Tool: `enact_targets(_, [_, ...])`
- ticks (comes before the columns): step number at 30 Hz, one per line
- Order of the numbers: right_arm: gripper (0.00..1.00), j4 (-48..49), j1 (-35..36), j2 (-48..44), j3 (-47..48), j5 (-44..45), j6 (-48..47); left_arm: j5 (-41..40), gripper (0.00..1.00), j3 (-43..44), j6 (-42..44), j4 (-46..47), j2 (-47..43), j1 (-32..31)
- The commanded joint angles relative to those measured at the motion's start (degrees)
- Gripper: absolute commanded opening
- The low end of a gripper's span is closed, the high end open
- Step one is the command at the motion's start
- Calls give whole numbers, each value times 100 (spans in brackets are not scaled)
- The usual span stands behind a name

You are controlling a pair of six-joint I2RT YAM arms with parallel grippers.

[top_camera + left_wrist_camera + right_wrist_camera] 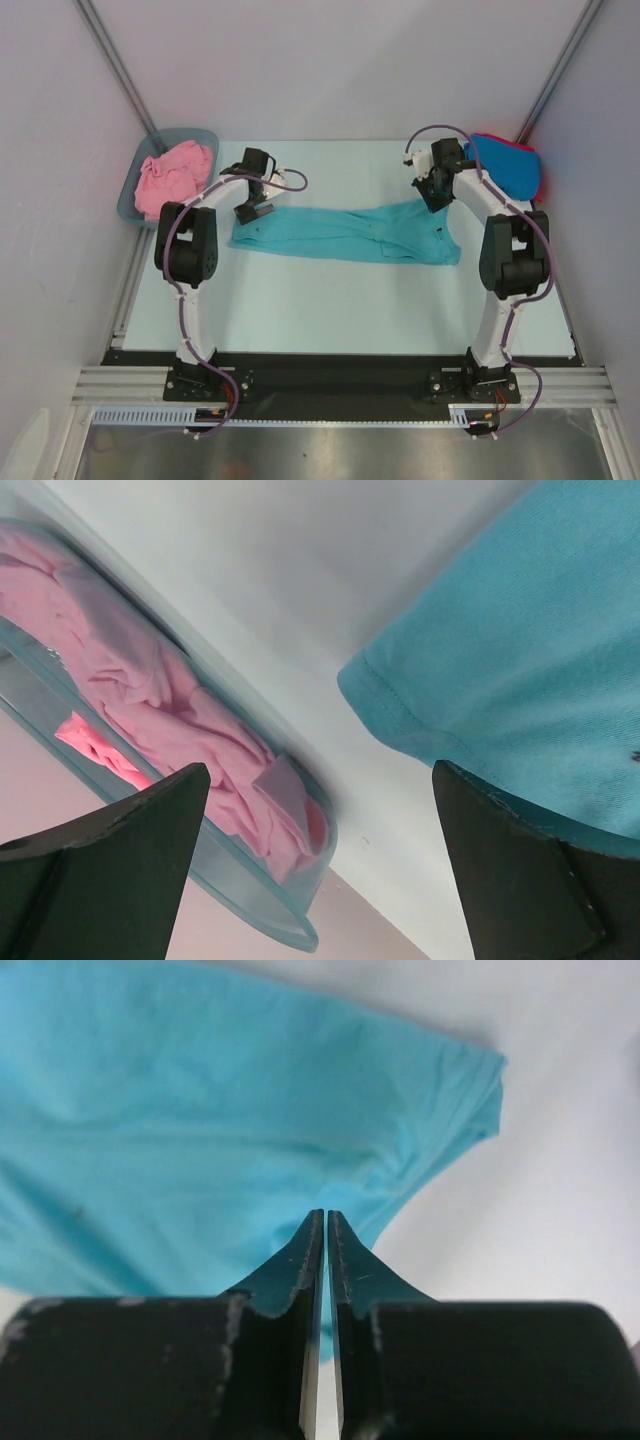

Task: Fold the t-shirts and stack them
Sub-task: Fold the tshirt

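- Four soft knit shirts are in view. The teal shirt (340,232) lies as a long, rumpled band across the middle of the desk (330,300), its long axis running from the left side to the right side.
- Its right end is broader and reaches toward the far right corner; its left end is narrower, with a stitched hem showing in the left wrist view.
- Pink shirt (172,172): crumpled in a translucent grey-blue plastic tub (130,205) at the far left corner.
- Blue shirt (505,165): a flat pile at the far right corner, lying on the red shirt (541,182), of which only a rim shows.
- Left fingers (110,870): dark, wedge-shaped, spread wide and released, at the teal shirt's left end.
- Right fingers (285,1270): shut and empty above the teal shirt near its right hem.
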Motion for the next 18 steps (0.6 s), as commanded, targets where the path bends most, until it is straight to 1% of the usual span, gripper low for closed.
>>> enact_targets(1, [9,260,-6,573,488,177,166,-37,100,276,82,21,15,-87])
enact_targets(4, [9,339,-6,934,770,186,227,-63,100,258,73,13,-3,-96])
enact_targets(9, [9,489,-23,1373,982,274,307,-63,100,197,29,4,-20,-87])
enact_targets(15, [8,656,-76,1655,1079,301,412,-81,100,118,47,4,-3,-87])
enact_targets(18, [9,744,-120,1787,1096,494,404,-46,100,135,91,4,41,-87])
